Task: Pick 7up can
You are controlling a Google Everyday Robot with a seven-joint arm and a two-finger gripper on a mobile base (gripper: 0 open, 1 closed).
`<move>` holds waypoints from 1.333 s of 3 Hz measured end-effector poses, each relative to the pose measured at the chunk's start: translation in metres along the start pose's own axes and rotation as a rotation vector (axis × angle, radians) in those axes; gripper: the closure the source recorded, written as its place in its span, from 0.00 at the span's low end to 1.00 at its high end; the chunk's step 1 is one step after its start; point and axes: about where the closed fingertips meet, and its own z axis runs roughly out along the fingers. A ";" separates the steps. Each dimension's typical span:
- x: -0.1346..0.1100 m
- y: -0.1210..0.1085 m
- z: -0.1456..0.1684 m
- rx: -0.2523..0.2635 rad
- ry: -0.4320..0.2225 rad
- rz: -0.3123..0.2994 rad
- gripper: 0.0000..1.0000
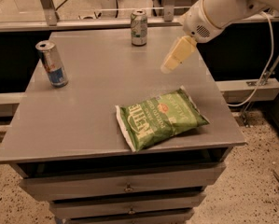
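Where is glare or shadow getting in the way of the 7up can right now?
Camera view: the 7up can stands evenly lit at the far edge of the table, no glare on it. Camera view: the tabletop shows only a soft sheen. Camera view: the gripper, brightly lit, hangs above the table's right side, apart from the can.
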 end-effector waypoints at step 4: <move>-0.013 -0.079 0.084 0.137 -0.234 0.137 0.00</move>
